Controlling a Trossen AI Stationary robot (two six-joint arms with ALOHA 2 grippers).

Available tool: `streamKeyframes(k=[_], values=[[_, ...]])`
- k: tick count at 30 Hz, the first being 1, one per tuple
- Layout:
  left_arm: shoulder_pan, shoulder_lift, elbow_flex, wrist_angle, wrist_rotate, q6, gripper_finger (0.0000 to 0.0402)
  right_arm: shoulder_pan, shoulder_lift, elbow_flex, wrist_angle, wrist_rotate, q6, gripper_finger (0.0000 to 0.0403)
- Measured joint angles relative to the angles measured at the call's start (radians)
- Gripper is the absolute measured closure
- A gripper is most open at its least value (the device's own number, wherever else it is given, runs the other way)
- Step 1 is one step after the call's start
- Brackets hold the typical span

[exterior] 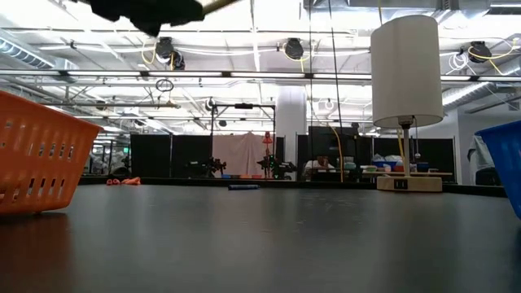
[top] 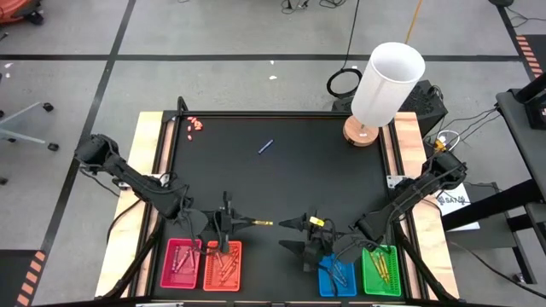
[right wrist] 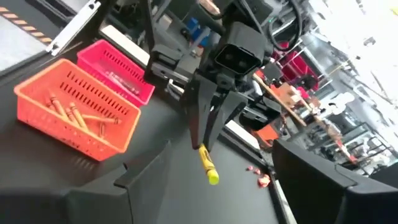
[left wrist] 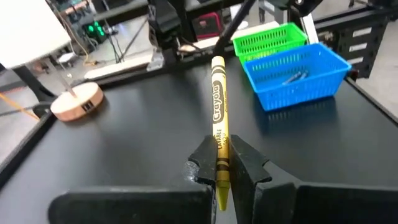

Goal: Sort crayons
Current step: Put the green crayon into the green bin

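My left gripper (top: 249, 223) is shut on a yellow crayon (top: 263, 223) above the near middle of the black table. The crayon points toward my right gripper (top: 291, 235), which stands open a short way to the right with nothing between its fingers. A blue crayon (top: 266, 147) lies flat on the table farther back. More crayons lie in the orange tray (right wrist: 74, 112), the pink tray (top: 181, 264), the blue tray (left wrist: 292, 76) and the green tray (top: 380, 271). My left gripper pinches the yellow crayon near its rear end (left wrist: 219, 163) between its two fingers. The fingers come about level from the table's left, and the crayon lies along them. Most of its length (left wrist: 217, 99) sticks out ahead, and a short stub shows behind. It is lifted clear of the table.
The pink and orange trays stand at the near left edge, the blue and green trays at the near right. A lamp (top: 384, 85) with a white shade stands on a wooden base at the far right corner. Small pink-red bits (top: 194, 124) lie at the far left corner.
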Motion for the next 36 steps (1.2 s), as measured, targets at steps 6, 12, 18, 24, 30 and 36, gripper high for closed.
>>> streamKeyframes(k=[6,12,18,24,30,36], values=[[0.001,0.034,0.0,0.019,0.003,-0.011,0.0384,-0.033,0.044,0.0,-0.006,-0.105,-0.016,0.0138],[0.001,0.037,0.0,0.024,0.021,-0.02,0.0384,-0.092,0.077,-0.002,-0.005,-0.127,0.027,0.0138],[0.001,0.037,0.0,0.014,0.021,-0.037,0.0384,-0.143,0.113,-0.002,-0.009,-0.137,0.069,0.014],[0.001,0.036,-0.001,-0.012,0.021,-0.038,0.0384,-0.16,0.136,-0.002,-0.011,-0.206,0.082,0.0171],[0.001,0.036,-0.001,-0.015,0.021,-0.064,0.0384,-0.162,0.135,-0.002,-0.007,-0.212,0.097,0.0216],[0.003,0.036,-0.001,-0.015,0.042,-0.09,0.0384,-0.162,0.135,-0.002,-0.007,-0.212,0.081,0.0246]])
